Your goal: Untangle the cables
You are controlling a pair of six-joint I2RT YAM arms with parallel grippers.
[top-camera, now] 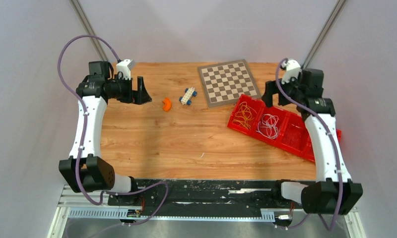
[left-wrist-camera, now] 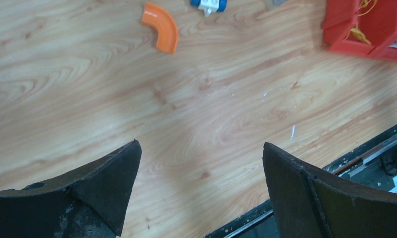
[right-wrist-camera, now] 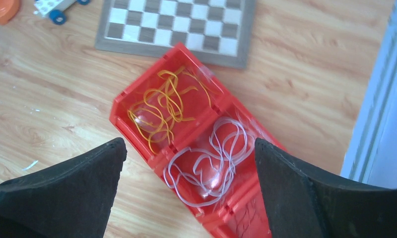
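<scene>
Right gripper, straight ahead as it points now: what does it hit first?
Likely the white cables in the red tray, which sit straight ahead of the open right gripper. Its height above them is unclear.

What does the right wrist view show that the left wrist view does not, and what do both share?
Right wrist only: the chessboard squares, the whole bunch of white cables in its tray compartment, the open right gripper. Left wrist only: the table's black front rail, the open left gripper. Both: the orange curved piece, the toy car, the red tray, the yellow-orange cables, the wooden table.
</scene>
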